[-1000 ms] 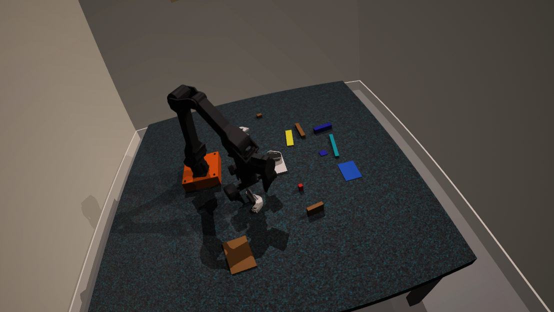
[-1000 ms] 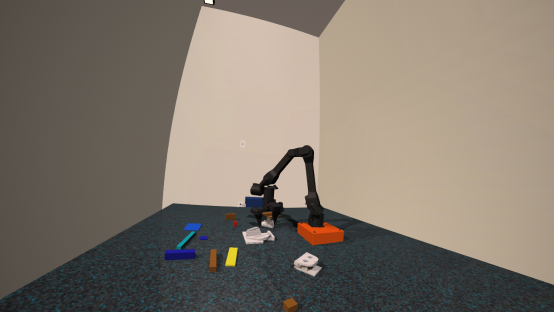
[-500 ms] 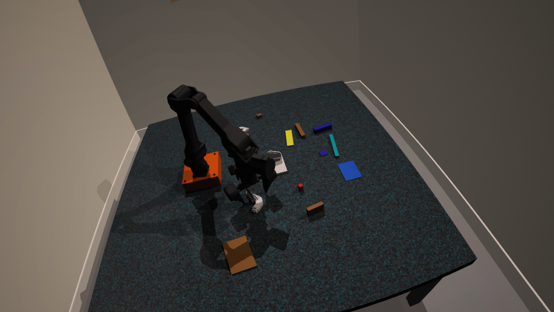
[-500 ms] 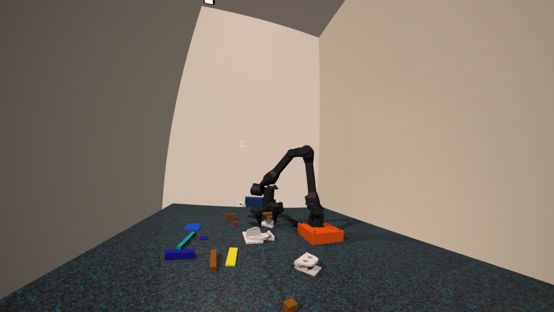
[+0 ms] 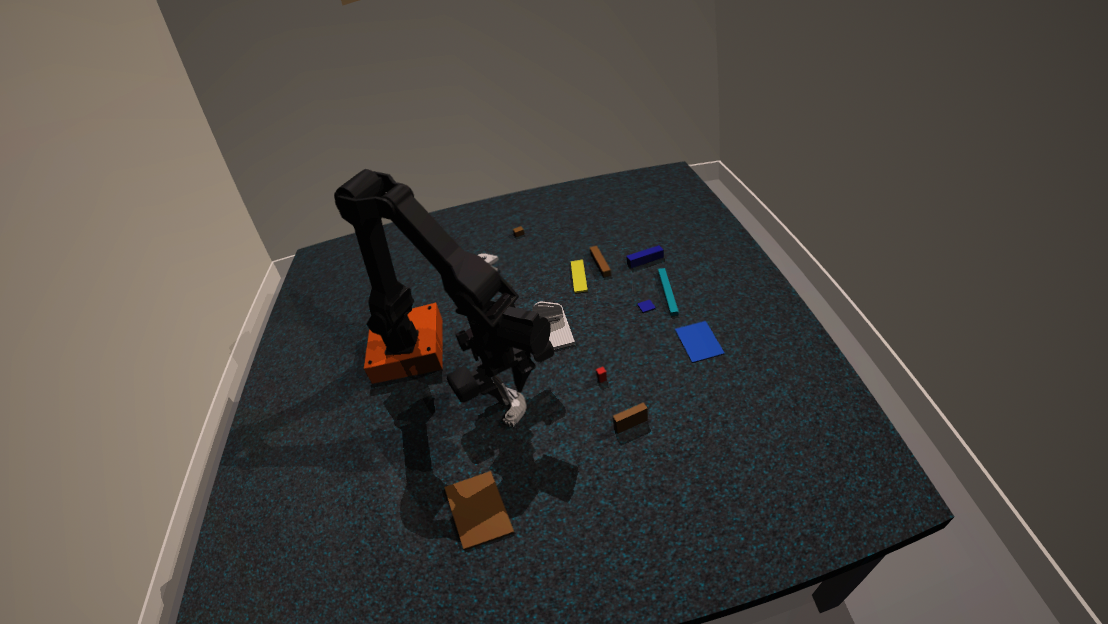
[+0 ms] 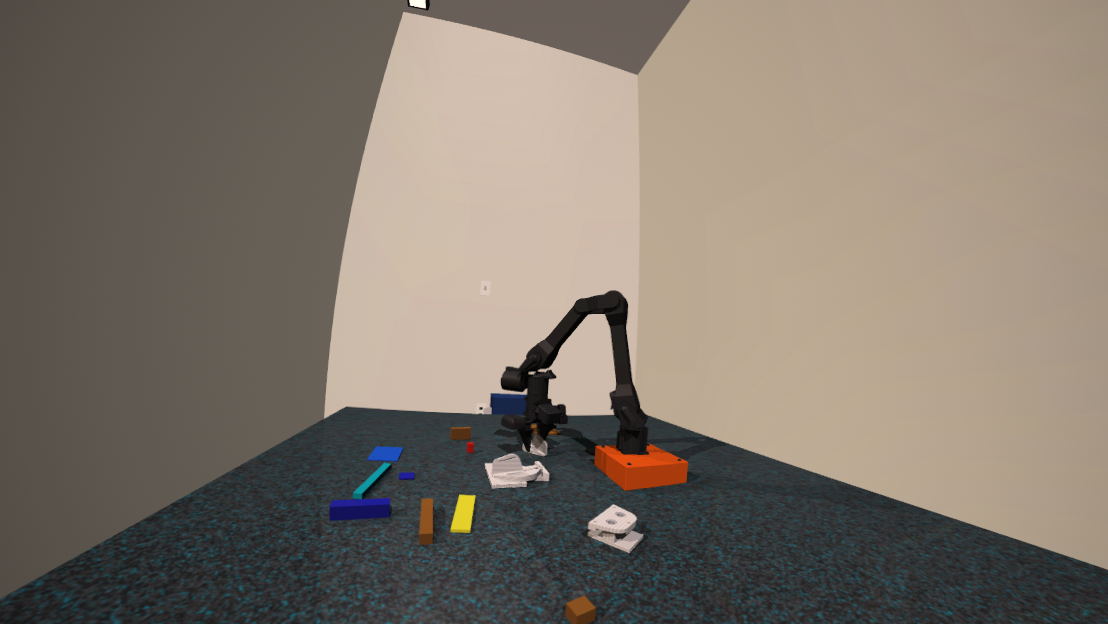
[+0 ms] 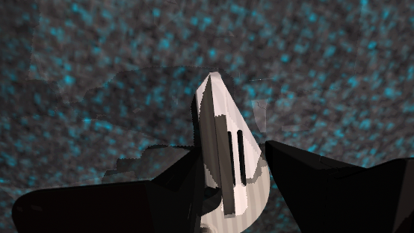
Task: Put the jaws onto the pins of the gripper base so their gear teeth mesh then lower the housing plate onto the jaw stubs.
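A white jaw (image 5: 514, 408) (image 6: 536, 447) (image 7: 224, 142) with two slots and gear teeth at its near end stands on its edge on the dark speckled table. My gripper (image 5: 507, 391) (image 6: 535, 440) (image 7: 234, 151) is down at the table, and its black fingers touch the jaw on both sides. The white gripper base (image 5: 564, 333) (image 6: 511, 471) lies just behind the arm, with what looks like the other jaw on it. The white housing plate (image 5: 486, 258) (image 6: 614, 527) with two holes lies further back, apart from the base.
The arm's orange mount (image 5: 403, 352) stands left of the gripper. A brown plate (image 5: 478, 509) lies in front, a brown block (image 5: 630, 417) and a red cube (image 5: 600, 374) to the right. Yellow (image 5: 578, 275), brown, teal and blue pieces lie at the back right.
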`<state>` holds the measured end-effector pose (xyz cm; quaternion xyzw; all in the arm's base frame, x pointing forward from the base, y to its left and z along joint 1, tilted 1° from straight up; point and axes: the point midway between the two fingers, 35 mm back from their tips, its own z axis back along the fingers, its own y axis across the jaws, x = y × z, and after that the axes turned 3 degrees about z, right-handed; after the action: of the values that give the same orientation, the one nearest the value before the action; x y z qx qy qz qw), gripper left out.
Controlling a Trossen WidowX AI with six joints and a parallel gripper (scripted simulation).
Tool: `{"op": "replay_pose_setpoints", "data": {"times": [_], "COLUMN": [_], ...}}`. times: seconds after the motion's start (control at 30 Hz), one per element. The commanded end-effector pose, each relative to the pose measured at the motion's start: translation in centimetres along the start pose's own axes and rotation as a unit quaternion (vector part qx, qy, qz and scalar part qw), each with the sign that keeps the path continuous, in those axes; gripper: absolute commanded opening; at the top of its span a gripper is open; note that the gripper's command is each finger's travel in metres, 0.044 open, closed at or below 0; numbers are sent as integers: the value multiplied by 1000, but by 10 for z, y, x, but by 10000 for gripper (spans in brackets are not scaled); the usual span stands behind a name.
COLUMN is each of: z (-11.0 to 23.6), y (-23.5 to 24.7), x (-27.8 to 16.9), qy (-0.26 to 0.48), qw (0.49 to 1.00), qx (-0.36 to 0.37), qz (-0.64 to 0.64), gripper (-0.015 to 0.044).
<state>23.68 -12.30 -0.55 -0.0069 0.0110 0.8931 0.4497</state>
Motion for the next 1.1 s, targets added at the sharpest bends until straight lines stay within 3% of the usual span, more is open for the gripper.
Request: {"op": "replay_pose_setpoints", "data": {"times": [0.0,0.47,1.07], "z": [0,2,57], "y": [0,0,-1], "x": [0,0,-3], "qy": [0,0,1], "qw": [1000,1000,1000], "qx": [-1,-1,-2], "qz": [0,0,1], "gripper": [134,134,134]}}
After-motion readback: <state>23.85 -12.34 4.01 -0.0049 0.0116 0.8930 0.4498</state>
